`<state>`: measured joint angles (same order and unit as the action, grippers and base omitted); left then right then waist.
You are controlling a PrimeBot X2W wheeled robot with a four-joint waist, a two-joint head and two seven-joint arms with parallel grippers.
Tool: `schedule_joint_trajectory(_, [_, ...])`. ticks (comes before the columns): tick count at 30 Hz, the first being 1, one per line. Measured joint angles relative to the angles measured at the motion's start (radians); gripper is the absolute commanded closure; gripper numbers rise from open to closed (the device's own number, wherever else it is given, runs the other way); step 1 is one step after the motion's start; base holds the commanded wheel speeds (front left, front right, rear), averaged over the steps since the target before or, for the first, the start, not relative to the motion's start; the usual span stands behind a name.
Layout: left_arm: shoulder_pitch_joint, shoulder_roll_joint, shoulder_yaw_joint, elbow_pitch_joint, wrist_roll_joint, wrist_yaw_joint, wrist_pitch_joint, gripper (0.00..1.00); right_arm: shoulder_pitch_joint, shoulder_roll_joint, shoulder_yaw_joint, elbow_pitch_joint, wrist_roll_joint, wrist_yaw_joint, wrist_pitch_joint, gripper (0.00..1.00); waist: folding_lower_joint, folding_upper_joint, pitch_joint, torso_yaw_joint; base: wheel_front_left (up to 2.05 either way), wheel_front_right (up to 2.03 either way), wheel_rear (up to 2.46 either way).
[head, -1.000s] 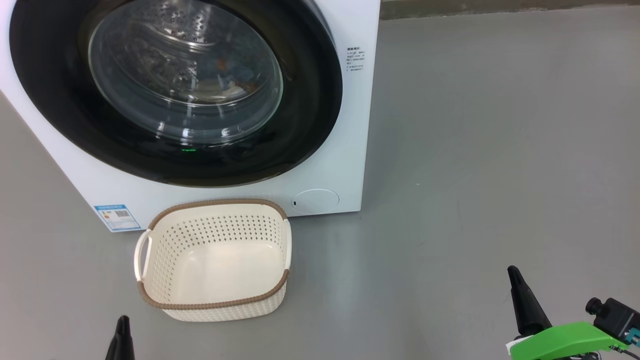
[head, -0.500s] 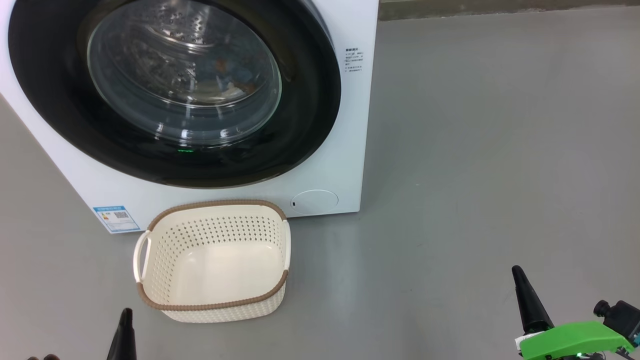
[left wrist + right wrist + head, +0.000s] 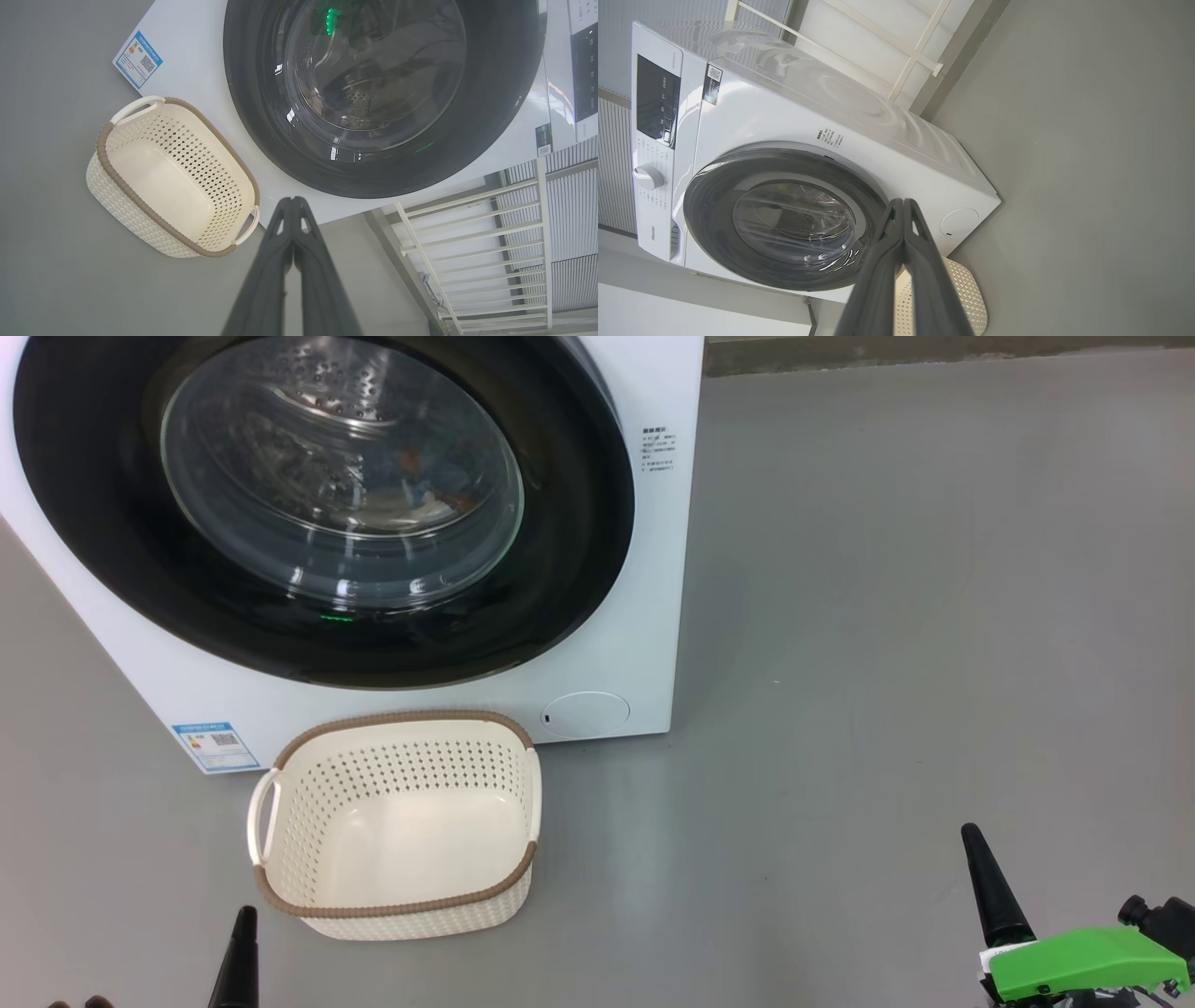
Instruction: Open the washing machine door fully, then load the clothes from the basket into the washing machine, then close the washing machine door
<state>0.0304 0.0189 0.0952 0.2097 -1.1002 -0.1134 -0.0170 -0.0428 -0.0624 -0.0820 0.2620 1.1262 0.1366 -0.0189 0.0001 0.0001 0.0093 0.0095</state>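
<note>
Hanging low over the grey floor (image 3: pixel 840 709) with nothing in it, the left tool (image 3: pixel 244 924) has its two long dark fingers pressed tip to tip. The right tool (image 3: pixel 974 840), well apart on the other side, is pinched together and empty in the same way. Both point ahead without touching anything, which reads as a resting pose rather than a reach. Just ahead of the left tool, a little to its inner side, the small cream-white perforated plastic basket (image 3: pixel 392 907) with a brown woven-look rim stands upright on the floor, its bottom bare, so there is nothing in it to pick. Beyond the basket, close against its far rim, rises the big white front-loading washing machine (image 3: pixel 653 616). Its large round glossy black washing machine door (image 3: pixel 579 541) lies flush against the front, closed. Through the domed glass (image 3: pixel 233 551), farthest from both tools, a patch of the clothes (image 3: pixel 434 485), light blue with orange marks, lies in the steel drum (image 3: pixel 327 392). I cannot make out a cream garment for certain. Loading and closing look done, and the tools sit clear of the door.
</note>
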Motion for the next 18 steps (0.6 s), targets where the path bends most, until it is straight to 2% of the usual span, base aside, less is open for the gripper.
schedule_joint_trajectory(18, [-0.037,0.003,-0.004,0.022,-0.197,-0.006,0.049,1.0,-0.004,0.006,-0.023,0.003,0.189,0.0,0.052,1.0,-0.0001,0.0,-0.003,-0.004,0.0,0.0,0.0])
